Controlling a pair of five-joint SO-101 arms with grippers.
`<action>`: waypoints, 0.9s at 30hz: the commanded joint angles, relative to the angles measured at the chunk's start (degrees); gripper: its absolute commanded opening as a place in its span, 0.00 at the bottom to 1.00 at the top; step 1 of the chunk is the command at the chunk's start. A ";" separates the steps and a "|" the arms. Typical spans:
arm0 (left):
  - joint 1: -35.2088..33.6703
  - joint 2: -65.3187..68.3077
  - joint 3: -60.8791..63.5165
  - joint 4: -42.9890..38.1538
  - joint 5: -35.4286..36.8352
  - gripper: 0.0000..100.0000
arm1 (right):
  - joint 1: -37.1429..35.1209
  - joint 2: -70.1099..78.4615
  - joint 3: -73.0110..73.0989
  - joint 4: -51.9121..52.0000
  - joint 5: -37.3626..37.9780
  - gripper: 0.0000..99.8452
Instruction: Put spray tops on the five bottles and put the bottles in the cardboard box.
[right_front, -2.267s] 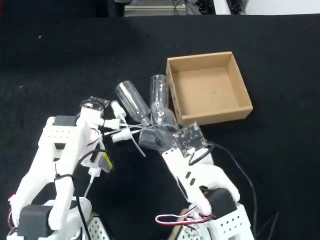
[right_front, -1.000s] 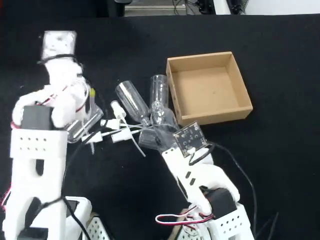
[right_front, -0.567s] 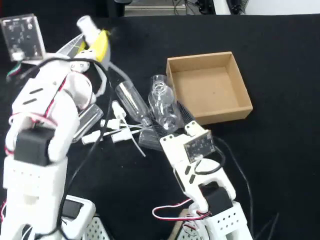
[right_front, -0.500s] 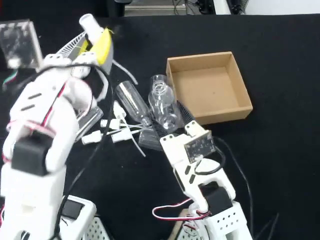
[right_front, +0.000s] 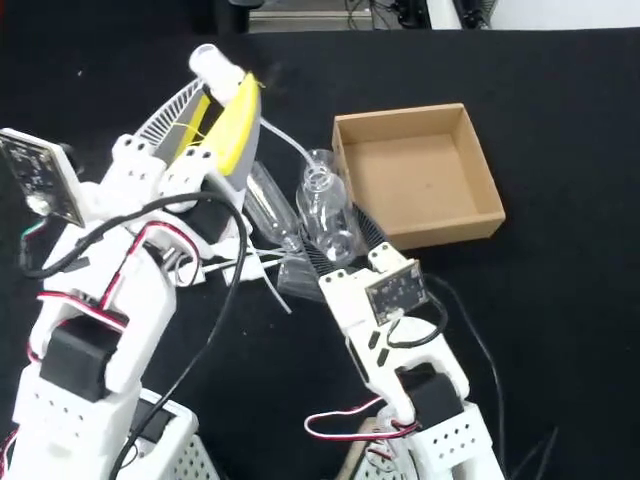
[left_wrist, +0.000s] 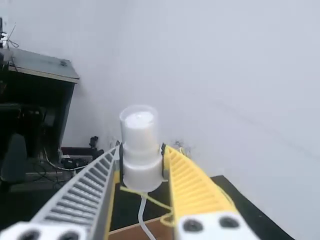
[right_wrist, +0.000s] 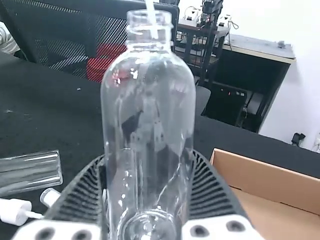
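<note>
High view: bottle (right_front: 325, 205) being clamped at lower body by right pincer (right_front: 338, 240), mouth up, just beside cardboard box (right_front: 440, 228). Spray top (right_front: 214, 67) being pinched at collar by left pincer (right_front: 222, 82), farther from box, tube (right_front: 285, 140) reaching bottle mouth. Bottle judged light, slippery, thin-walled; tube bendy.

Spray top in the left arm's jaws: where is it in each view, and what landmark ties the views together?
High view: spray top up and left of the box, between the left arm's jaws, its tube trailing toward the held bottle.
Left wrist view: spray top mid-picture, clamped between the jaws.
Right wrist view: its tube alone, at the bottle's mouth.
Shared landmark: the box.
</note>
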 joint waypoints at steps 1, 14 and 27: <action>2.95 -0.97 -0.48 -2.02 0.44 0.03 | -0.62 -5.67 -0.40 -0.09 -0.26 0.01; 10.86 9.32 -7.08 8.00 -6.86 0.03 | -0.62 -5.67 -0.40 0.18 -0.26 0.01; 10.51 21.01 -17.98 19.08 -6.51 0.23 | -0.62 -5.67 -0.40 0.26 -0.26 0.01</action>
